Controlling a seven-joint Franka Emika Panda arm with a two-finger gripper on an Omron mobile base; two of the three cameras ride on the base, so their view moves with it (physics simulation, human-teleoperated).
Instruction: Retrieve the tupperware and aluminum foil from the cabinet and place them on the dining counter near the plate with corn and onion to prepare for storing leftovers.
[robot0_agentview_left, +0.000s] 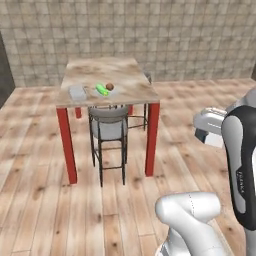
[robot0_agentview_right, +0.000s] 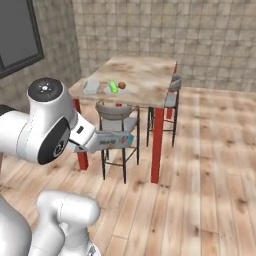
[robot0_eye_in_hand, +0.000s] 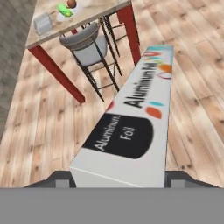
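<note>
Claw (robot0_eye_in_hand: 118, 177) gripping aluminum foil (robot0_eye_in_hand: 131, 127), long axis pointing straight ahead from fingers.

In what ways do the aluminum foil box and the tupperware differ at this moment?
The aluminum foil is a long narrow box with printed lettering; the tupperware is a shallow, plain pale container. The foil is held in the tool, out over the wooden floor; the tupperware rests on the dining counter beside the plate. Both are rectangular and mostly whitish.

Home dining area, table (robot0_agentview_left: 125, 75), stool (robot0_agentview_left: 108, 122), tiled wall (robot0_agentview_left: 150, 30)
</note>
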